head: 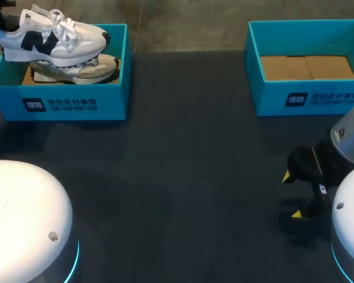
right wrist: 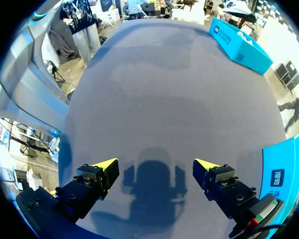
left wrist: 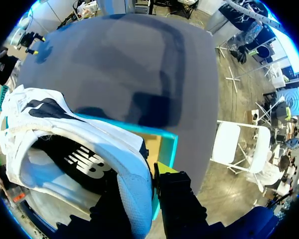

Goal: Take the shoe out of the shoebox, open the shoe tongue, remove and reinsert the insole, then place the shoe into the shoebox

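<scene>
White mesh with a dark navy letter on the side: this is the shoe (head: 59, 38), and it stands at the top of the left shoebox (head: 59, 103), its upper part well above the blue rim. A second shoe (head: 76, 71) lies under it inside the same box; whether the two soles touch, we cannot tell.

Our left gripper (left wrist: 139, 184) is closed on the heel of the shoe. In the left wrist view the padded heel collar goes down between the two dark fingers, one on the inside and one on the outside, and one yellow tip shows beside the heel. The opening of the shoe and the dark insole with its white print are ahead of the gripper.

Our right gripper (head: 291, 194) hangs over the bare table (head: 183, 177) on our right side, with its fingers spread wide and nothing between them. The right shoebox (head: 307, 94) is near it and shows only its cardboard floor.

We judge that the first step is in hand: taking the shoe out of the box. The next move calls for a straight lift until the sole is free of the box wall and of the second shoe, and then a carry toward the middle of the table. There the right gripper can reach the tongue. The grip is only on the soft heel, so the toe may hang down or swing.
</scene>
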Tool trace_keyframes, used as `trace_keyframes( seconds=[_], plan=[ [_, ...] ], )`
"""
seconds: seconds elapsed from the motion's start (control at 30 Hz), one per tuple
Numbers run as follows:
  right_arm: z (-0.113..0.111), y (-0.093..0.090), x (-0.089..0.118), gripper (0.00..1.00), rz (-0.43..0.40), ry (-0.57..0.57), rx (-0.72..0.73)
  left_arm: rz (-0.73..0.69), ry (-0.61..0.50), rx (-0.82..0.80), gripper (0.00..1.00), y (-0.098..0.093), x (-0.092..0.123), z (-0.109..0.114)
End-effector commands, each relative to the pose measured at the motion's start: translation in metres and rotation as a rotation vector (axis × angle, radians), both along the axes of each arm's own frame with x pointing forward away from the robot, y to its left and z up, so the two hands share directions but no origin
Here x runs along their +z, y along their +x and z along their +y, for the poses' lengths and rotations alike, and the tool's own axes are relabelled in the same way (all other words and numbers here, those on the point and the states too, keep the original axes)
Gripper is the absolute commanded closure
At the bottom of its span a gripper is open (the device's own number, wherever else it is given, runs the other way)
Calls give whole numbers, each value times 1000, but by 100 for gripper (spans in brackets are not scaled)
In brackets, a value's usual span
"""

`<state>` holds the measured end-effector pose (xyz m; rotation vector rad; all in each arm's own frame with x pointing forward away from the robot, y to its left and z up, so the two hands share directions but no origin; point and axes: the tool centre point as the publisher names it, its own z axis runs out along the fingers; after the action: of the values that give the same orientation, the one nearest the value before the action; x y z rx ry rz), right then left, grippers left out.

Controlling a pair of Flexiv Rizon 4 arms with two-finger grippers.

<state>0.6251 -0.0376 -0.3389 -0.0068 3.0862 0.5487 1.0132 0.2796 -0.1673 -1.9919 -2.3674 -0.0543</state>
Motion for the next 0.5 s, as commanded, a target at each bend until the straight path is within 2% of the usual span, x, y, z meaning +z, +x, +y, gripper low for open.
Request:
trace_keyframes(
  seconds=[0.03,0.3,0.5],
  plan=[
    [1,-2,0,0,-3,-5,-2,-82,15,-16,100,-46,9,-14],
    [1,-2,0,0,-3,-5,-2,-63,11,-25,100,-108,3,-46],
    [1,-2,0,0,-3,-5,-2,-69,16,-35,100,-146,-5,-70]
  ],
)
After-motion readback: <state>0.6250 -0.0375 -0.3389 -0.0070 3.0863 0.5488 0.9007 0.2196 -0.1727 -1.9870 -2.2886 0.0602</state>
